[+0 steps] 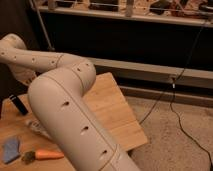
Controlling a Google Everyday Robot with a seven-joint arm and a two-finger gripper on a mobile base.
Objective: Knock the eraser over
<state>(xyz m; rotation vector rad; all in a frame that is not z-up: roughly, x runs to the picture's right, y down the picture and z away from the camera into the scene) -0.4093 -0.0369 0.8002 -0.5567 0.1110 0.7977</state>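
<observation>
The eraser, a slim black block with a white strip, stands slightly tilted at the far left of the wooden table. My beige arm fills the foreground and reaches left over the table, with its wrist end just above and behind the eraser. The gripper itself is hidden behind the arm's links at the left edge, so its fingers do not show.
An orange carrot and a blue cloth-like piece lie at the table's front left. Part of a white tube shows beside the arm. A black cable runs over the floor at right. A dark shelf unit stands behind.
</observation>
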